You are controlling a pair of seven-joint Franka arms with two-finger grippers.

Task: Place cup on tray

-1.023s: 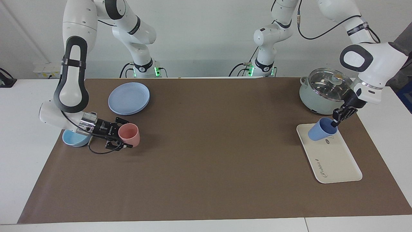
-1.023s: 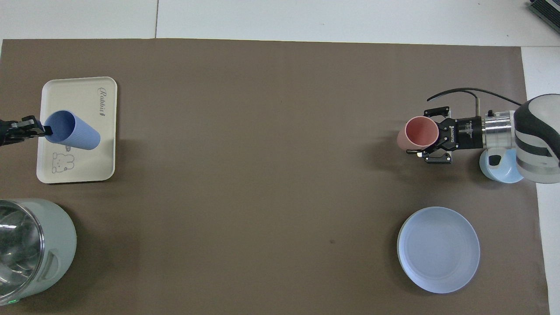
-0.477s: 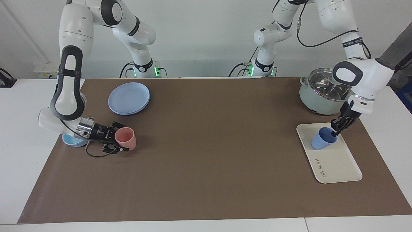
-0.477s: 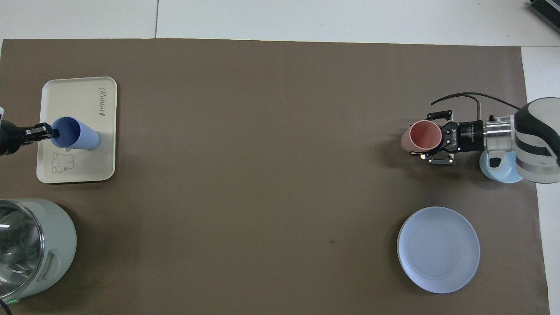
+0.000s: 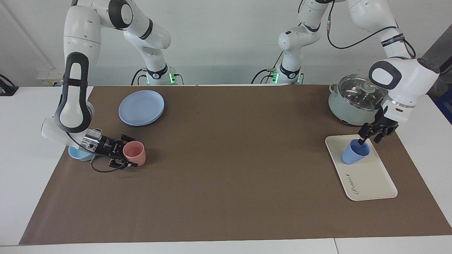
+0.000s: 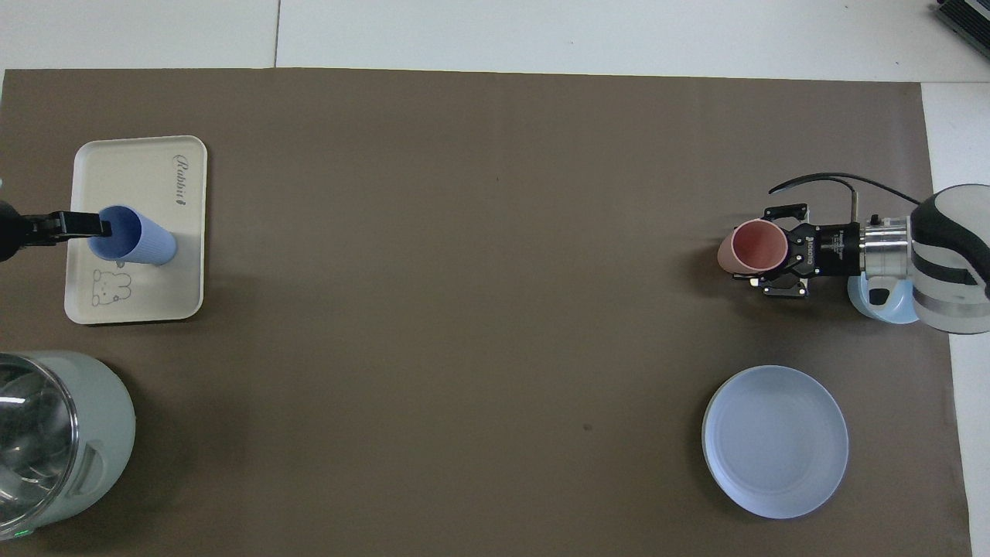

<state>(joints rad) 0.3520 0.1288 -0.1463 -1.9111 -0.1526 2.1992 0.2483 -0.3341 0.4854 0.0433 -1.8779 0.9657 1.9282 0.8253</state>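
Left gripper point(image 5: 369, 136): over the tray point(image 5: 370, 180), fingers spread apart at the cup's rim, not clamping it.
Cup point(image 5: 355, 152): upright on the tray, on the tray's end nearer the pot point(image 5: 353, 100).
Right gripper point(image 5: 128, 155): low over the worktop point(image 5: 226, 169), well apart from the tray, closed around a pink cup point(image 5: 135, 153).
Bowl point(image 5: 78, 153): just beside the right gripper's wrist.

Blue cup point(image 5: 355, 153) upright on cream tray point(image 5: 370, 180)
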